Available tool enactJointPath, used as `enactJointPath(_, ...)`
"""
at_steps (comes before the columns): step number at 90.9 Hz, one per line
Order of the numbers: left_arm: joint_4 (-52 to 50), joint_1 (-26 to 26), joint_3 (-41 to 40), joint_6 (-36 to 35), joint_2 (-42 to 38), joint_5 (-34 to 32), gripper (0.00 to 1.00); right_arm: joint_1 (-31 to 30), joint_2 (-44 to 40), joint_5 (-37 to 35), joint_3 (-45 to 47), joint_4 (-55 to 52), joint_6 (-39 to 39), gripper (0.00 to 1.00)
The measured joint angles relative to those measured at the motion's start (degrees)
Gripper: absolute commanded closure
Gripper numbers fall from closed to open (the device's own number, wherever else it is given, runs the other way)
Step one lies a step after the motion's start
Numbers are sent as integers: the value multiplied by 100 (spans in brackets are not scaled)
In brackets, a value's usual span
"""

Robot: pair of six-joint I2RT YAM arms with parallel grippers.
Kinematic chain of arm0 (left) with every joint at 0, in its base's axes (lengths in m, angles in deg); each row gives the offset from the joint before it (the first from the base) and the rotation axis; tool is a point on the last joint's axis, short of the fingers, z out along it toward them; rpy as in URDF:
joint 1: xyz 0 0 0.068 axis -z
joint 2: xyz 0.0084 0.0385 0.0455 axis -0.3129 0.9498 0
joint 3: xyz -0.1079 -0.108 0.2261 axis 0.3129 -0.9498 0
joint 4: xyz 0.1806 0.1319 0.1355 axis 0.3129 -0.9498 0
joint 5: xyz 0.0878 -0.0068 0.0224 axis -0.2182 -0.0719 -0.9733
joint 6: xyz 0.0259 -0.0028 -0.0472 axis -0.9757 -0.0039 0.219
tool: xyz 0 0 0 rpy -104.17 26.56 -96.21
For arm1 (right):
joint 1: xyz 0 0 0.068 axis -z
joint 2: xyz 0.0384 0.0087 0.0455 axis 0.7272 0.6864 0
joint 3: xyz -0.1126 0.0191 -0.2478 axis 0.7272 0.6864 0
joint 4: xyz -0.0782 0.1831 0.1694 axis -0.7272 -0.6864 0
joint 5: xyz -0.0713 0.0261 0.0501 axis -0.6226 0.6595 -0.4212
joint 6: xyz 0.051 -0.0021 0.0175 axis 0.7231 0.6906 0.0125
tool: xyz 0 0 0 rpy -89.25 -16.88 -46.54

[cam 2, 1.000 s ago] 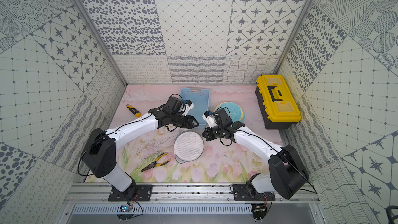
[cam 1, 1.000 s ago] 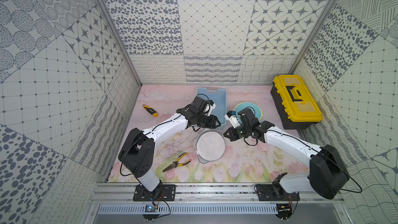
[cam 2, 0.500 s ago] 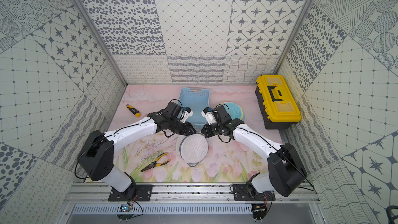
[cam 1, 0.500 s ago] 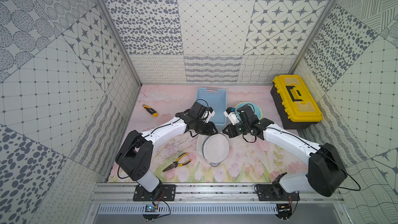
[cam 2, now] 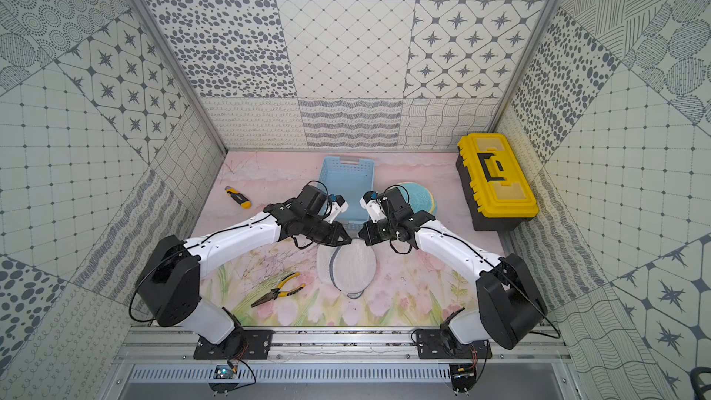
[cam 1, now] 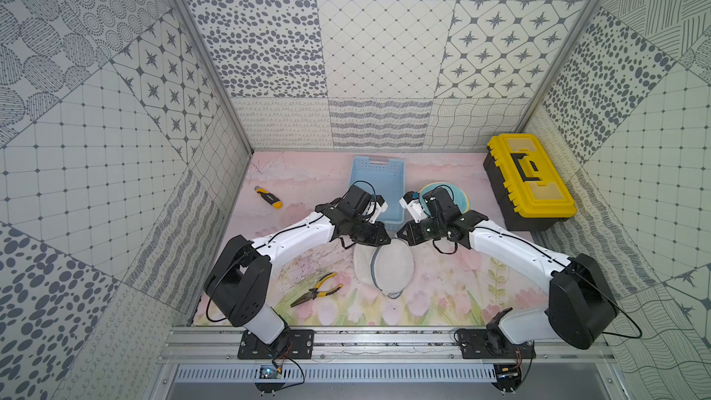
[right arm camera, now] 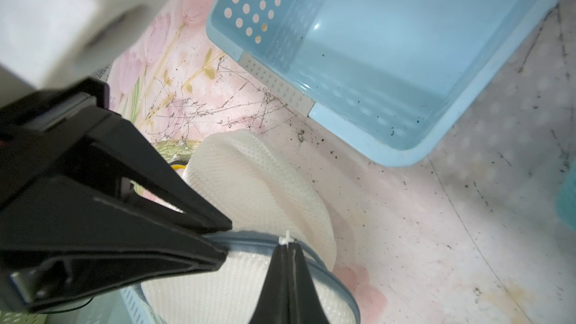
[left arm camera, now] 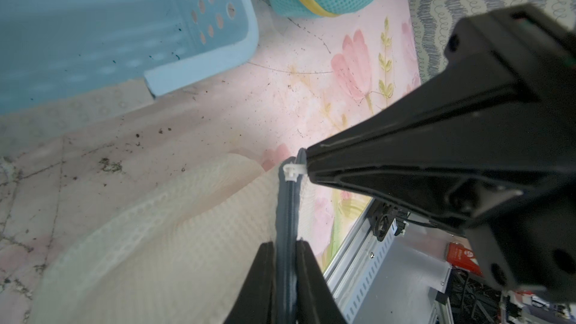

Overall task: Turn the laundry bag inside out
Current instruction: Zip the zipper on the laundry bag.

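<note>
Setting: patterned grey-and-white tile walls boxed in a table [cam 1: 442,294] covered with a pink floral mat, scuffed and speckled with dirt.
Task object: white mesh laundry bag [cam 1: 386,269] lay mid-table, just in front of the light blue perforated basket [cam 1: 379,186]; its grey-blue zipper edge [right arm camera: 249,241] ran across the mouth, and a small white zip-tie pull [left arm camera: 291,172] sat on that edge.
Left tool [left arm camera: 285,263]: jaws drawn together on the zipper edge, which passed between the fingers in the left wrist view.
Right tool [right arm camera: 288,263]: jaws together, clamped on the white pull at the zipper edge, in the right wrist view.
Spacing: both tools met at the far end of the bag, near each other on the same edge.
Bystanders: pliers [cam 1: 317,290] left of the bag; utility knife [cam 1: 268,197] further back; teal mesh item [cam 1: 458,196] beside the basket; yellow toolbox [cam 1: 529,178] at right, well apart.
Step in hand (judged): securing a two-point hold on the mouth; no turning visible yet.
Next move calls for (judged): parting the two holds to spread the mouth, then freeing one tool to push the body through. Whether the zipper was fully open could not be told.
</note>
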Motion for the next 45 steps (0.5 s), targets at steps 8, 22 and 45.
enactJointPath(8, -17, 20, 0, -24, 0, -7, 100, -4, 0, -61, 2, -2, 52, 100)
enactJointPath(22, -28, 44, -2, 0, -72, -74, 100, -15, -2, -177, 24, 15, 125, 100)
enactJointPath(45, -90, 50, -120, 0, -398, -343, 100, 4, -188, -332, 264, 111, 236, 100)
